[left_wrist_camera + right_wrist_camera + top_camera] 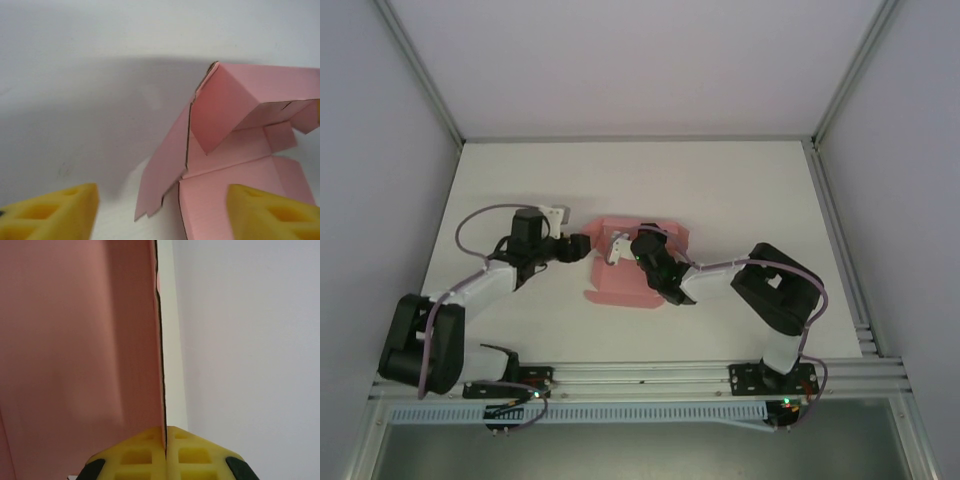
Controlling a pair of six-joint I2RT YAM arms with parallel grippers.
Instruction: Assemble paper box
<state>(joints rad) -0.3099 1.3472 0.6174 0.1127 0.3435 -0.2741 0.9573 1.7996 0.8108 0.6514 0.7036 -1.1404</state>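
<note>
Sitting in the middle of the white table (740, 200), the pink paper box (620, 275) is half folded, with some walls up and one flap lying flat. The right gripper (165, 440) pinches the thin edge of a standing pink wall tight between its yellow pads (135, 455). The left gripper (582, 247) is at the box's left side, its own pads (55, 210) wide apart and holding nothing, with a bent corner of the box just ahead

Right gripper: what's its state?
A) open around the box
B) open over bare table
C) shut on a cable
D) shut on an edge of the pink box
D: in the right wrist view, the right gripper has its yellow pads closed on a thin edge of the paper box.
</note>
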